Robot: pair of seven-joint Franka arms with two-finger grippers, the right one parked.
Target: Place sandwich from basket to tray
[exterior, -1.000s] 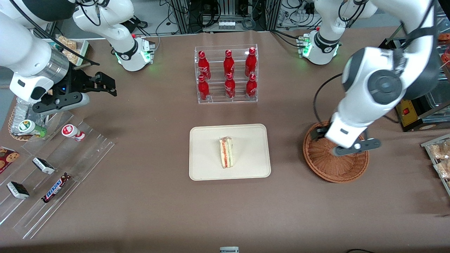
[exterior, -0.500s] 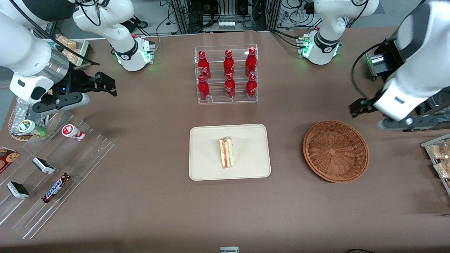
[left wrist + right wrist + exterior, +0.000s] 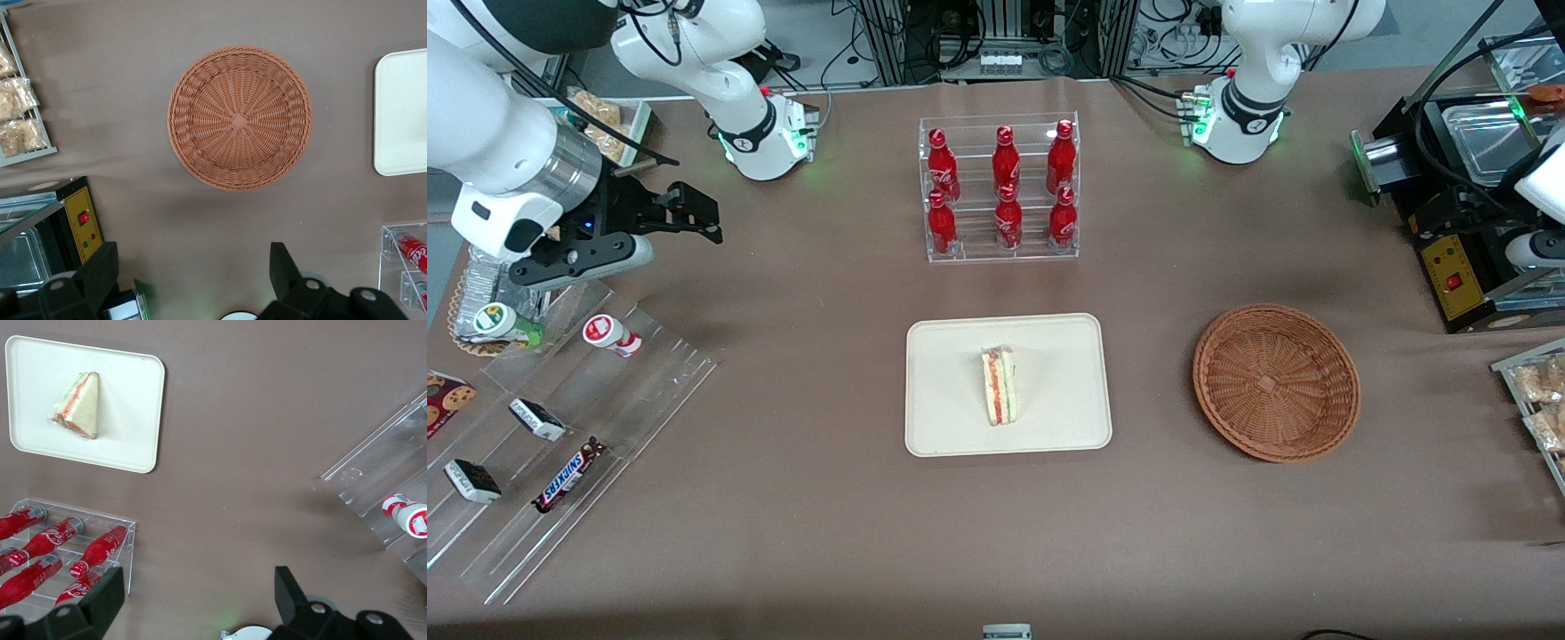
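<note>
Now the sandwich (image 3: 1000, 385) lies on the tray (image 3: 951, 427). High up, off to the side of the wicker basket (image 3: 239, 118), the left gripper (image 3: 193, 277) points downward, fingers spread, holding nothing.

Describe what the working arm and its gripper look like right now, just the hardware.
The left arm is glossy white, with black cables looping beside it at the working arm's end of the table. Its base is a white dome with a dark ring and green lights. The gripper, above the table near the basket, has two matte black wedge-shaped fingers on a black body with round screw heads.
</note>
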